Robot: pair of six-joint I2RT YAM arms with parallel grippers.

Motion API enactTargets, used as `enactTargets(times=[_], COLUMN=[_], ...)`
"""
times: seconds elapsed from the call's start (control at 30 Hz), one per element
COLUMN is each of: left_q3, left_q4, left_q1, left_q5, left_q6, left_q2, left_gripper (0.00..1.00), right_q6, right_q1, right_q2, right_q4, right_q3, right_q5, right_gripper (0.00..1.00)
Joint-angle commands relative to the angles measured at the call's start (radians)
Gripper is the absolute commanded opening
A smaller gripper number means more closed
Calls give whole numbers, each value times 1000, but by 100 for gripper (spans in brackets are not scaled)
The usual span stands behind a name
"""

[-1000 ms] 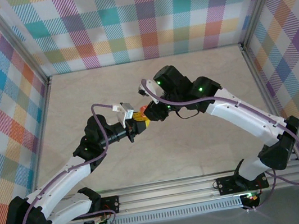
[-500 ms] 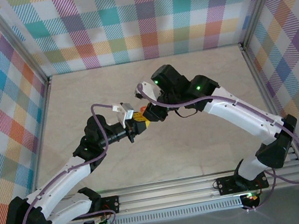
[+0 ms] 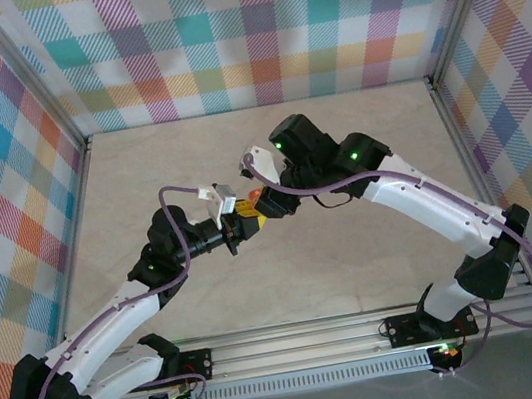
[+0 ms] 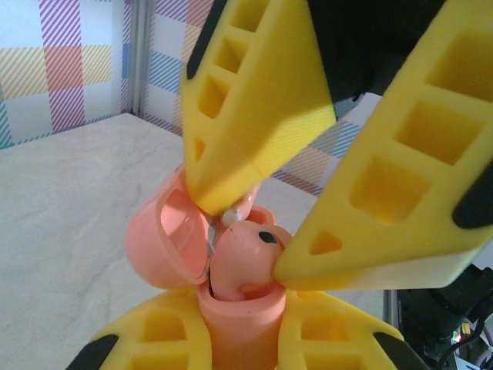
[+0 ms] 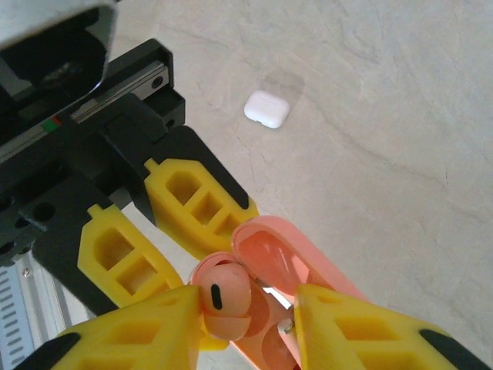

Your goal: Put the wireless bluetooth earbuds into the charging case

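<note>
Left gripper [image 4: 243,331] pinches the open pink case [image 4: 162,239] between 2 fingers. Right gripper [image 5: 250,304], narrowly parted, straddles 1 earbud [image 5: 223,297] (touching 1 finger).

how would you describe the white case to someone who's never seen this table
Look at the beige marbled table, beyond the left gripper clamped on the open pink case. Lying alone on the bare surface is the white case. It is a closed, white pebble that nothing touches, unlike its pink, open, gripped neighbour.
</note>
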Motion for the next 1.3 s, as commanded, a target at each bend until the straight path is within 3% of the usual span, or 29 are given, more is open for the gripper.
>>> enactTargets(times=[0.0, 0.17, 0.67, 0.87, 1.07, 1.27], left_q3=[-5, -5, -13, -19, -34, -50], left_q4=[76, 75, 81, 76, 72, 86], left_q1=[-10, -11, -11, -11, -11, -11], left_q5=[32, 28, 3, -26, -82, -131], left_q6=[5, 7, 14, 12, 7, 0], left_q2=[-30, -31, -17, -14, -28, -43], left_gripper=[0, 0, 0, 0, 0, 0], right_q6=[2, 20, 91, 189, 436, 711], right_q1=[-2, -6, -38, -66, -129, -162], right_q2=[-9, -29, -60, -102, -185, -270], right_q4=[3, 20, 67, 114, 177, 281], right_q3=[29, 30, 20, -3, -86, -269], right_q5=[18, -2, -141, -161, -68, -66], right_gripper=[42, 47, 45, 44, 41, 46])
